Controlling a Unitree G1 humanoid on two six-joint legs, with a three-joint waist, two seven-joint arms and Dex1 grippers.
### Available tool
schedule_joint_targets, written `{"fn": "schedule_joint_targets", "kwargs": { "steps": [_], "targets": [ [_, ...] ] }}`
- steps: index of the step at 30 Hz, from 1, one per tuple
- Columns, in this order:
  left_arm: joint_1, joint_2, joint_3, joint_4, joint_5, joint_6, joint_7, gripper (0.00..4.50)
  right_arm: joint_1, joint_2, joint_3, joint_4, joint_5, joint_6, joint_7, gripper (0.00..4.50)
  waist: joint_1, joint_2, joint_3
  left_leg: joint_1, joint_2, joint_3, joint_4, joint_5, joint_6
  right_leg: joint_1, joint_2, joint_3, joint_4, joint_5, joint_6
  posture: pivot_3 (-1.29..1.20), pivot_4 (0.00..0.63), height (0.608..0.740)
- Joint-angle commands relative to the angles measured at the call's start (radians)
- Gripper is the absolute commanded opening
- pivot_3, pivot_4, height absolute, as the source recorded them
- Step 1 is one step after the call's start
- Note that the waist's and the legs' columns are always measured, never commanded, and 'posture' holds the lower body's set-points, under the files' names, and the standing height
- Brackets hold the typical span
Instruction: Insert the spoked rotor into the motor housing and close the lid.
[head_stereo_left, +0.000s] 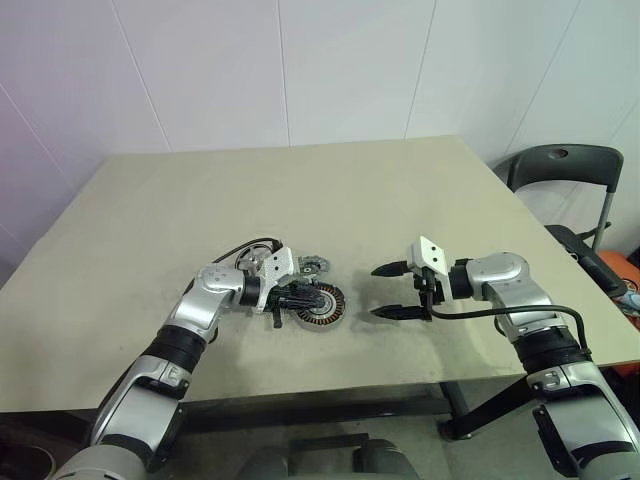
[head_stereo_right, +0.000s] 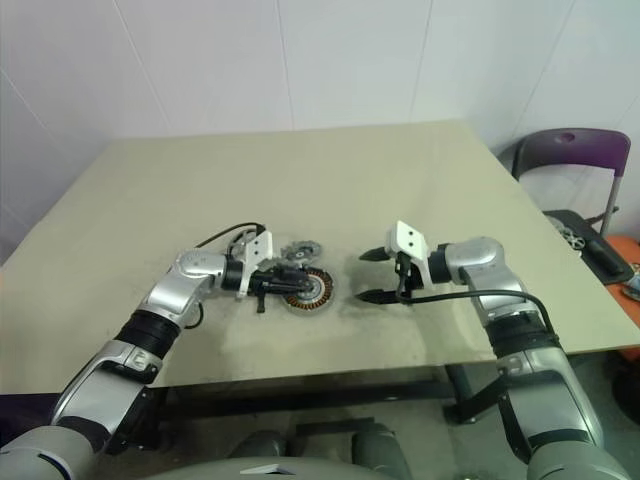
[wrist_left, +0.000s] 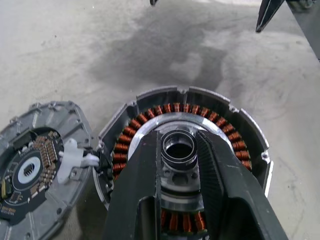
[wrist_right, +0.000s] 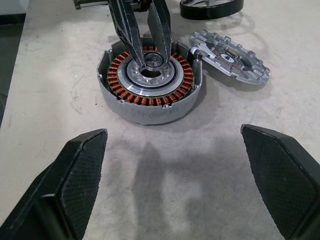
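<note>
The motor housing (wrist_right: 150, 107), with its copper ring of windings, lies on the table near the front. My left gripper (head_stereo_left: 308, 300) reaches over it, shut on a small dark ring (wrist_left: 178, 148) at the housing's silver centre hub. I cannot tell whether that ring is loose or part of the hub. The grey notched lid (wrist_right: 231, 56) lies flat right beside the housing, on its far side. The spoked rotor (wrist_right: 210, 16) lies behind both; its black rim shows in the right wrist view. My right gripper (head_stereo_left: 385, 291) hovers to the housing's right, open and empty, pointing at it.
The beige table (head_stereo_left: 300, 190) stretches far behind the parts, and its front edge runs close below the arms. A dark chair (head_stereo_left: 565, 165) stands off the table's right side.
</note>
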Motion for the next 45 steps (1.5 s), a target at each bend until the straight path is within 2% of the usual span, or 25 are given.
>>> {"fn": "schedule_joint_targets", "kwargs": {
  "steps": [1, 13, 24, 25, 29, 33, 36, 38, 45],
  "targets": [
    [-0.037, -0.014, 0.018, 0.005, 0.000, -0.024, 0.003, 0.68, -0.010, -0.006, -0.028, -0.038, 0.022, -0.006, -0.002, 4.50, 0.001, 0.000, 0.000, 0.000, 0.000, 0.000, 0.000, 0.000, 0.000, 0.000, 0.000, 0.000, 0.000, 0.000, 0.000, 0.00, 0.000, 0.740],
    [-0.047, -0.026, 0.004, 0.029, 0.013, -0.002, -0.020, 0.68, -0.014, -0.006, -0.026, -0.045, 0.022, 0.000, -0.002, 4.50, 0.000, 0.000, 0.000, 0.000, 0.000, 0.000, 0.000, 0.000, 0.000, 0.000, 0.000, 0.000, 0.000, 0.000, 0.000, 0.00, 0.000, 0.740],
    [-0.040, -0.025, 0.024, -0.016, 0.002, 0.017, -0.022, 4.27, -0.025, 0.002, -0.021, -0.062, 0.023, 0.020, -0.006, 4.50, 0.000, 0.000, 0.000, 0.000, 0.000, 0.000, 0.000, 0.000, 0.000, 0.000, 0.000, 0.000, 0.000, 0.000, 0.000, 0.00, 0.000, 0.740],
    [-0.040, -0.021, 0.029, -0.031, -0.003, 0.025, -0.021, 4.46, -0.027, 0.004, -0.021, -0.063, 0.023, 0.020, -0.007, 4.50, 0.000, 0.000, 0.000, 0.000, 0.000, 0.000, 0.000, 0.000, 0.000, 0.000, 0.000, 0.000, 0.000, 0.000, 0.000, 0.00, 0.000, 0.740],
    [-0.029, 0.017, 0.071, -0.123, -0.021, 0.046, -0.004, 4.46, -0.041, 0.024, -0.022, -0.091, 0.035, 0.037, -0.019, 4.50, -0.003, 0.000, 0.000, 0.000, 0.000, 0.000, 0.000, 0.000, 0.000, 0.000, 0.000, 0.000, 0.000, 0.000, 0.000, 0.00, 0.000, 0.740],
    [0.034, 0.094, 0.139, -0.256, -0.059, 0.102, 0.029, 4.46, -0.053, 0.058, -0.006, -0.125, 0.033, 0.064, -0.046, 4.50, -0.010, 0.000, 0.000, 0.000, 0.001, 0.000, -0.001, 0.000, 0.000, -0.001, 0.000, 0.000, 0.001, 0.000, 0.000, 0.00, 0.000, 0.740],
    [0.116, 0.152, 0.197, -0.359, -0.091, 0.139, 0.063, 4.50, -0.080, 0.101, 0.018, -0.124, 0.009, 0.071, -0.090, 3.89, -0.015, 0.000, 0.000, 0.000, 0.001, -0.001, -0.001, 0.000, 0.000, -0.001, 0.000, 0.000, 0.001, 0.000, 0.000, 0.00, 0.000, 0.740],
    [0.176, 0.185, 0.241, -0.425, -0.120, 0.170, 0.085, 4.50, -0.096, 0.124, 0.043, -0.126, -0.012, 0.071, -0.104, 3.31, -0.016, 0.000, 0.000, 0.000, 0.001, -0.001, 0.000, 0.000, 0.000, -0.001, 0.000, 0.000, 0.001, 0.000, 0.000, 0.00, 0.000, 0.740],
    [0.398, 0.256, 0.368, -0.638, -0.201, 0.245, 0.164, 4.50, -0.151, 0.162, 0.151, -0.094, -0.115, 0.032, -0.119, 0.84, -0.020, 0.000, 0.000, 0.000, 0.001, -0.002, 0.000, 0.000, 0.000, -0.001, -0.001, 0.000, 0.001, 0.000, 0.000, 0.00, 0.000, 0.740]
  ]
}}
